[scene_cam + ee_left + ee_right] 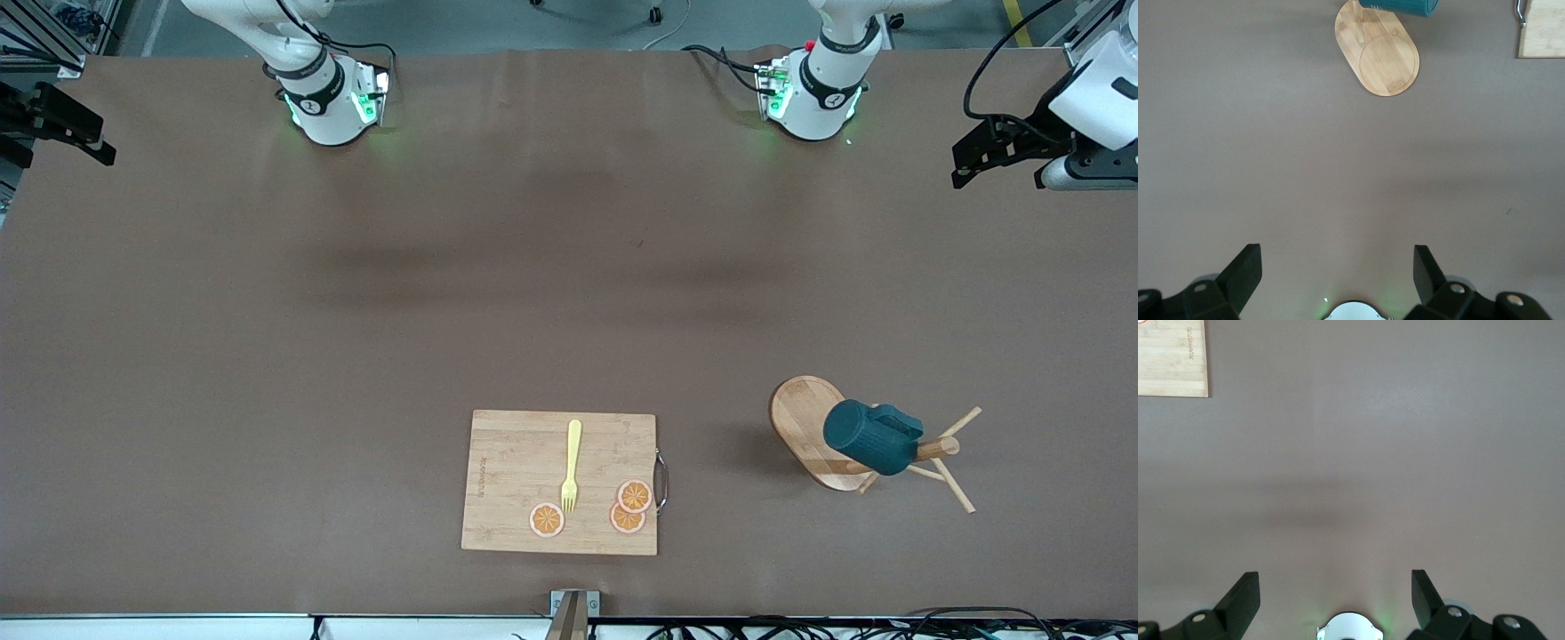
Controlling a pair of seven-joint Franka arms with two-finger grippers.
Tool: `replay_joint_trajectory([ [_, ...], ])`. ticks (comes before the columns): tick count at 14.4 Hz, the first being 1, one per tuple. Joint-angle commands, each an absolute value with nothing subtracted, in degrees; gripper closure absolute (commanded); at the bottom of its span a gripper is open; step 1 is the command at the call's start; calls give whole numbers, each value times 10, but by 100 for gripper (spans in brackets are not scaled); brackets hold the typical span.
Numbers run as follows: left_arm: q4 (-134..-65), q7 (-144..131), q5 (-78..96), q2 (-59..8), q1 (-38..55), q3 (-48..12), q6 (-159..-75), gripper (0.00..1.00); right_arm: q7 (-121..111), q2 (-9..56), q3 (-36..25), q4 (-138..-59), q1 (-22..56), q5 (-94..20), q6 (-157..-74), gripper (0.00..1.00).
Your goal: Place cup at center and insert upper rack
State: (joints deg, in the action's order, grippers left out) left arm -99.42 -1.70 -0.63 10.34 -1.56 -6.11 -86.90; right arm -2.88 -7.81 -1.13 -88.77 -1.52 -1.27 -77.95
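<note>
The dark teal cup [869, 436] hangs tilted on a peg of the wooden upper rack [800, 416]. The rack stands upright on its oval base, toward the left arm's end of the table and near the front camera. In the left wrist view the rack base [1386, 61] and a strip of the cup [1401, 5] show far ahead. My left gripper [1337, 257] is open and empty, high over bare table by its own base. My right gripper [1334, 580] is open and empty, high over bare table by its base. Both arms wait.
A rectangular bamboo cutting board [511, 462] lies near the front camera at mid-table, beside the rack. It carries a yellow fork [572, 467] and three orange slices [635, 496]. Its corners show in the left wrist view [1541, 30] and the right wrist view [1171, 357].
</note>
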Motion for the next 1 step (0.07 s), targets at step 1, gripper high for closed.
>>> replay_joint_trajectory([
  [1, -982, -4, -17, 105, -18, -62, -853, 0, -34, -90, -11, -898, -16, -9, -784, 0],
])
